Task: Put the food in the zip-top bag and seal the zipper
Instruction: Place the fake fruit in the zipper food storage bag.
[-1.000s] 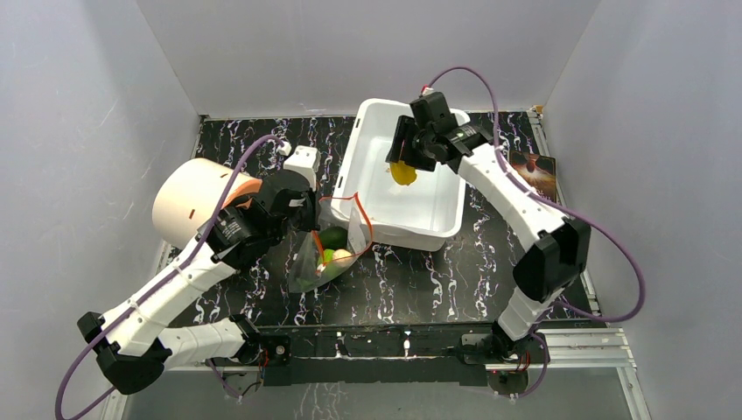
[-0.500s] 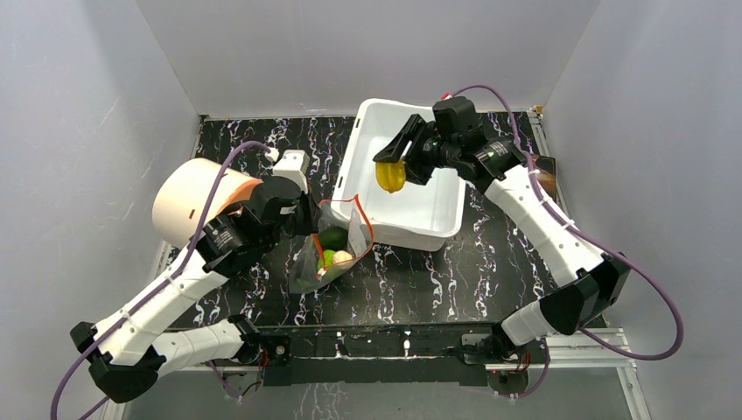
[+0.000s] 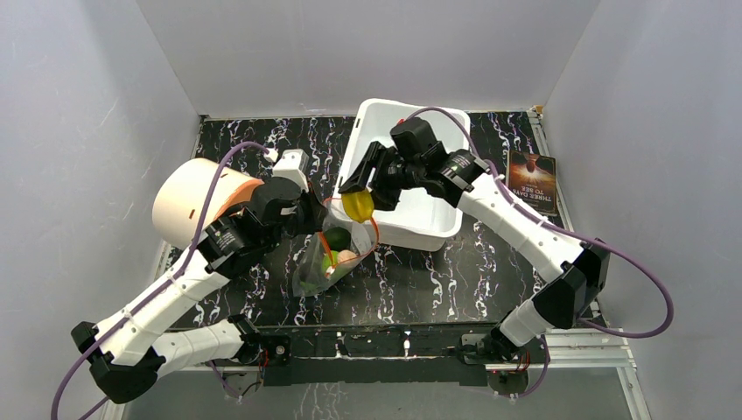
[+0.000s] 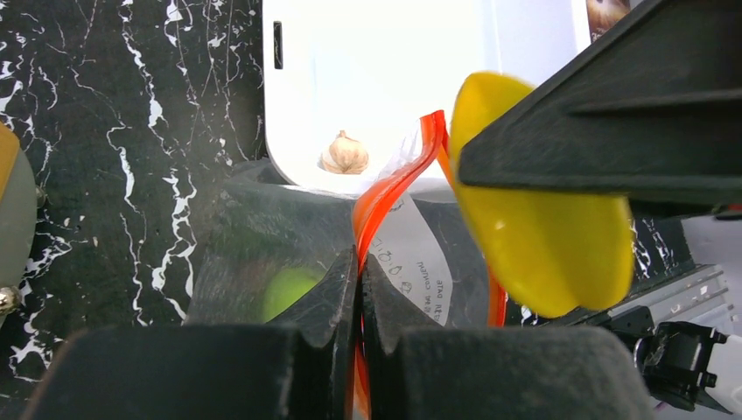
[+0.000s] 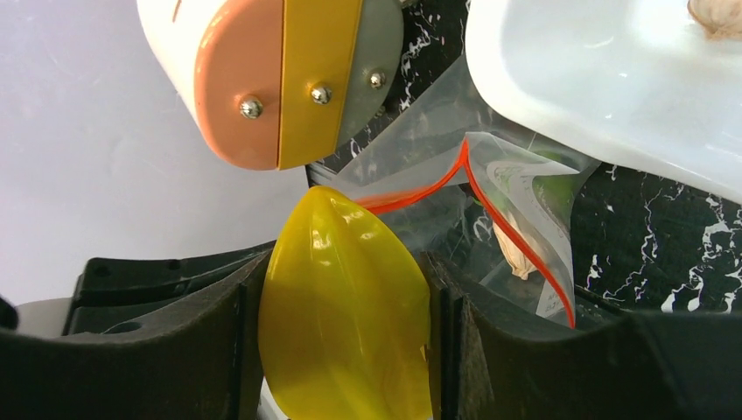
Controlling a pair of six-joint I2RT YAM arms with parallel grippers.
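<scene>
The clear zip-top bag lies open on the dark marbled table, its red-orange zipper along the mouth. Inside it show a dark green avocado, a bright green lime and a beige garlic bulb. My left gripper is shut on the zipper strip and holds the mouth up. My right gripper is shut on the yellow mango piece and holds it just above the bag mouth. A second garlic bulb lies in the white tub.
The white rectangular tub stands right behind the bag. A peach and yellow cylinder lies at the left beside my left arm. A dark book lies at the right. Grey walls close in the table.
My right gripper has lifted the mango piece out of the tub and carried it left and toward the front, to above the bag mouth. My left gripper has kept its hold on the zipper.
</scene>
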